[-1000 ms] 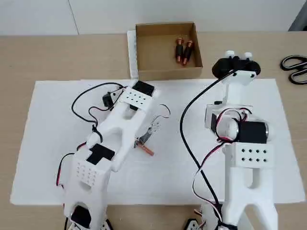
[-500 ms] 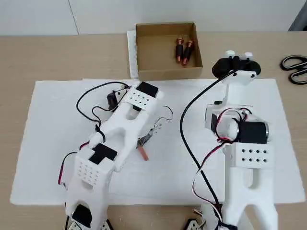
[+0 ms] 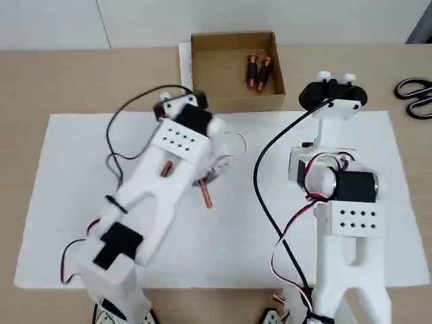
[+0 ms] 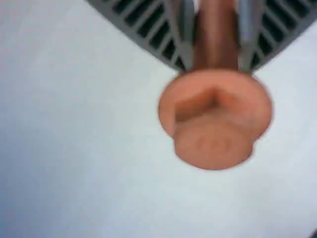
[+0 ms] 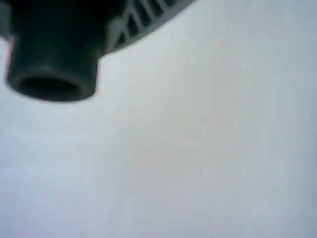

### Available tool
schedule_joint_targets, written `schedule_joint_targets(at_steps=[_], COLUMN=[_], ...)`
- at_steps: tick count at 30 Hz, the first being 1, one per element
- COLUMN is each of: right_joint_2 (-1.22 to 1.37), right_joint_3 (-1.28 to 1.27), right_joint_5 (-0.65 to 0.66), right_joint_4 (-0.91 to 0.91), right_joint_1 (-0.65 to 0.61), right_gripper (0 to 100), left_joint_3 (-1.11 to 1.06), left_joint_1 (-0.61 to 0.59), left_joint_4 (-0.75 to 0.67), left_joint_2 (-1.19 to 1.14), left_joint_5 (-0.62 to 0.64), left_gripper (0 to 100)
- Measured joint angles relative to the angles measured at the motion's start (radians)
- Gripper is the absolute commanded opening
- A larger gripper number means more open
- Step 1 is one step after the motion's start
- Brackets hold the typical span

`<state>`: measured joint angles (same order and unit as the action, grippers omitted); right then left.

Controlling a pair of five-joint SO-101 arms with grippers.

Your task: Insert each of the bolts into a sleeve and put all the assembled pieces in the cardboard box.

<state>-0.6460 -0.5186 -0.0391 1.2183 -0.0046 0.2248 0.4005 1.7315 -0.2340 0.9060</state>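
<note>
Your left hand (image 3: pixel 205 181) is closed on the bolt (image 3: pixel 207 197), its fingers pinching the shank so that the flanged head sticks out just past the fingertips. Seen from above, the bolt's long axis runs from the hand back toward the arm bases, slightly slanted, over the white sheet (image 3: pixel 74 175). You cannot tell whether the head touches the sheet. That axis is, I judge, what the coming move turns on: the free end is the shank tip, not the head, so you will have to work out how to offer the shank to a bore. Part of the shank stands clear on the other side of the fingers. Out to the right of that hand, well apart across the sheet, your right hand (image 5: pixel 64 29) grips the black sleeve (image 5: pixel 52 67). Its open bore faces the wrist camera, and it seems to lie roughly level, not in line with the bolt. So the two parts are neither near nor lined up, and the sleeve lies to the right of the hand that carries the bolt. Beyond the left hand, away from the arm bases, the cardboard box (image 3: pixel 216 81) stands on the desk (image 3: pixel 67 74) at the sheet's far edge, with two assembled pieces (image 3: pixel 258 71) lying side by side in it
</note>
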Motion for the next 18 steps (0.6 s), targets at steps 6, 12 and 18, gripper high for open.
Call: schedule_joint_targets(at_steps=[6,12,18], right_joint_2=[0.0,-0.026,-0.103], right_joint_3=[0.0,0.008,0.025], right_joint_5=[0.0,0.0,0.0], right_joint_4=[0.0,0.008,0.008], right_joint_1=[-0.002,-0.002,-0.038], right_gripper=[0.3,0.3,0.3], left_joint_3=[-0.061,-0.153,-0.245], left_joint_1=[-0.104,-0.233,-0.334], left_joint_4=[0.006,0.006,-0.02], left_joint_2=[0.104,0.124,0.126], left_joint_5=[-0.397,-0.928,-0.961], left_gripper=[1,1,1])
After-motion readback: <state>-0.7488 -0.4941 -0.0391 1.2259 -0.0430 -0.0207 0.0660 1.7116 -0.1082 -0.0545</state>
